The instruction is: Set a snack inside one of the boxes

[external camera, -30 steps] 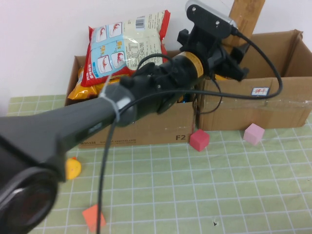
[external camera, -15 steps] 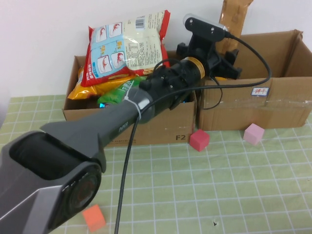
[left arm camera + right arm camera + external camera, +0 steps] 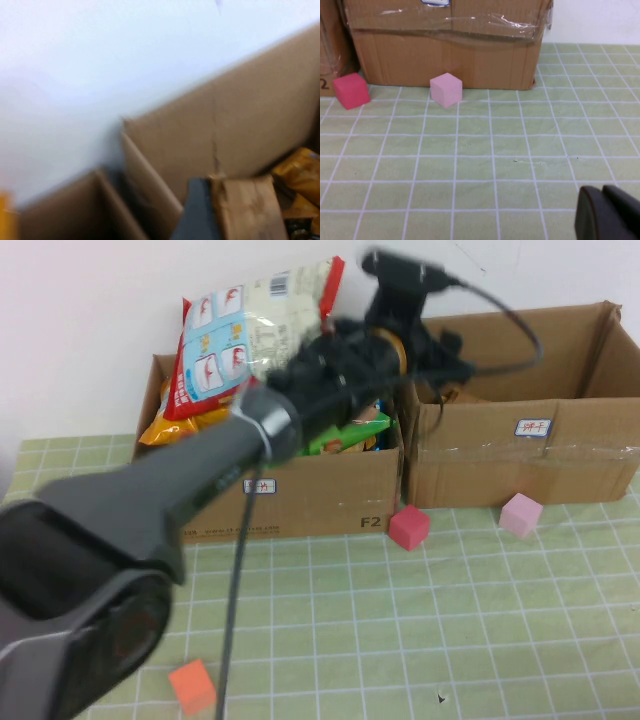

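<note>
My left arm reaches across the table to the boxes. My left gripper (image 3: pixel 441 358) is over the near-left corner of the right cardboard box (image 3: pixel 520 455). In the left wrist view the gripper (image 3: pixel 220 215) is open by a brown snack packet (image 3: pixel 247 207), low inside that box beside one dark finger (image 3: pixel 196 212). Orange packets (image 3: pixel 299 175) lie in the box beside it. The left box (image 3: pixel 300 495) is heaped with snacks, topped by a large red-and-white bag (image 3: pixel 250 330). My right gripper (image 3: pixel 607 212) is shut and empty, low over the green mat.
A red cube (image 3: pixel 408 527), a pink cube (image 3: pixel 520 514) and an orange cube (image 3: pixel 192 686) lie on the mat. The right wrist view shows the red cube (image 3: pixel 351 90) and pink cube (image 3: pixel 446 89) before the right box's front wall (image 3: pixel 445 55).
My left gripper has brought the brown packet down from above the right box's back wall into the box. The arm has swung left and up in view. The right arm has not moved.
</note>
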